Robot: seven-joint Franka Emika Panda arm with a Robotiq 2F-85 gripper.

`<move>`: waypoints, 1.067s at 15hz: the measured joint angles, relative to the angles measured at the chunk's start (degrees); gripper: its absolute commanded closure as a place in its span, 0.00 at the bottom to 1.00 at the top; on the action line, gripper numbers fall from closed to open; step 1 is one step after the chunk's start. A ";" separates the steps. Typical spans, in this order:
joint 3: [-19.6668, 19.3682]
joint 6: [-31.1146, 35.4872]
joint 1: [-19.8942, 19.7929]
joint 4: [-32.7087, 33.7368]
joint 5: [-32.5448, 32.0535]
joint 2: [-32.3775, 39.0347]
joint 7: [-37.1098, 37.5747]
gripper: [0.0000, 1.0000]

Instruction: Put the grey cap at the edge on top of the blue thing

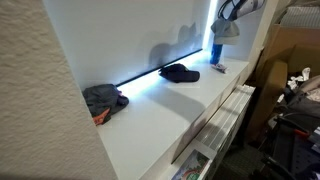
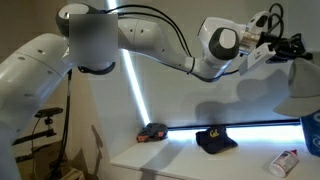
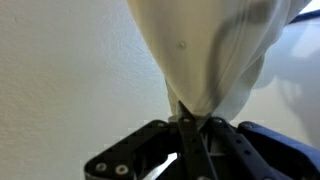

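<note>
Above one end of the shelf [image 1: 165, 108], the gripper [image 3: 188, 118] pinches the grey cap [image 3: 200, 60], with the blue thing close beneath

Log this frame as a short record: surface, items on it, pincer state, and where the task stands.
surface: white shelf
grey cap: near one end of the shelf, held by the pincer
dark cap: mid-shelf, by the lit strip
blue thing: far end of the shelf
pincer: up high, shut on pale fabric, the grey cap
task status: grey cap not yet on the blue thing
</note>
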 measured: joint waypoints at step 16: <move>7.80 0.00 -5.07 1.89 -0.64 -0.37 -0.41 0.90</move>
